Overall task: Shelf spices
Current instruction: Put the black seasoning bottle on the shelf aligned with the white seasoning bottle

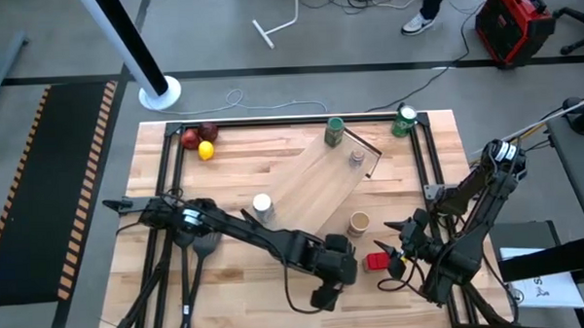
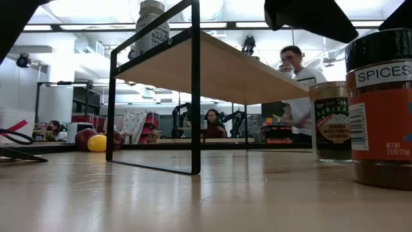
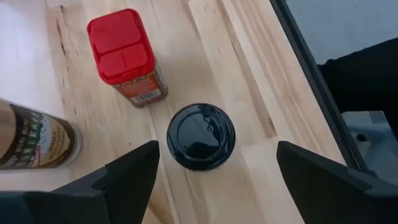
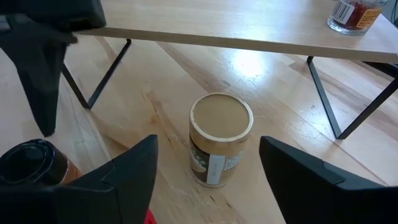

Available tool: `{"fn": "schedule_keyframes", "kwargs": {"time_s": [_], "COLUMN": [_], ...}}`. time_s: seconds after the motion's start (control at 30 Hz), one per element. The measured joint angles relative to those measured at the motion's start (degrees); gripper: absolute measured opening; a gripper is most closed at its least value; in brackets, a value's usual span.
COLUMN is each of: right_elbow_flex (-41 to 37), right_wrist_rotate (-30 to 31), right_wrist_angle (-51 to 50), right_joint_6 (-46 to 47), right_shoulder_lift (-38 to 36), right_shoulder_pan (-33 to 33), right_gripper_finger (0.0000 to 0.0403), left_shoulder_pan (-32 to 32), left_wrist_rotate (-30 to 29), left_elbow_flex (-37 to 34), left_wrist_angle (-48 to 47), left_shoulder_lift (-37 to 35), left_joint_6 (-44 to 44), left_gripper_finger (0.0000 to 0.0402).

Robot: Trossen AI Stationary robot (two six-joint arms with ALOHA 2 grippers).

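Left pincer (image 3: 214, 171) hangs open directly above the black-topped jar (image 3: 201, 137) on the worktop (image 3: 249, 81), beside the red-topped jar (image 3: 124, 53). Recommend descending centred before closing. Right pincer (image 4: 208, 171) open over the tan-topped jar (image 4: 221, 137) near the shelf (image 4: 249, 25).

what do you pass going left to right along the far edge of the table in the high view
red fruit → yellow fruit → green-topped jar on the shelf → green can
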Motion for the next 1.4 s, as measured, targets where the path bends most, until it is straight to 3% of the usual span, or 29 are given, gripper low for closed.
{"fn": "schedule_keyframes", "kwargs": {"time_s": [0.23, 0.63, 0.87, 1.23, 1.4], "right_elbow_flex": [0.00, 0.00, 0.00, 0.00, 0.00], "right_wrist_rotate": [0.00, 0.00, 0.00, 0.00, 0.00], "right_wrist_angle": [-0.02, -0.02, -0.02, 0.01, 0.00], "right_joint_6": [-0.09, -0.11, -0.09, -0.09, -0.10], "right_shoulder_lift": [0.00, 0.00, 0.00, 0.00, 0.00], "right_shoulder_pan": [0.00, 0.02, 0.01, 0.02, 0.02], "right_gripper_finger": [0.0252, 0.0264, 0.0251, 0.0257, 0.0257], "left_shoulder_pan": [-0.20, -0.62, -0.62, -0.62, -0.62], "left_wrist_rotate": [-0.02, -0.17, -0.20, -0.77, -2.27], "left_elbow_flex": [-3.36, -14.21, -16.71, -18.53, -18.03], "left_wrist_angle": [3.42, 20.08, 23.25, 27.83, 27.68], "left_shoulder_lift": [0.82, 0.80, 0.83, 0.80, 0.80], "left_joint_6": [0.26, 1.14, 1.09, 1.91, 2.72], "left_gripper_finger": [0.0316, 0.0311, 0.0308, 0.0267, 0.0226]}}
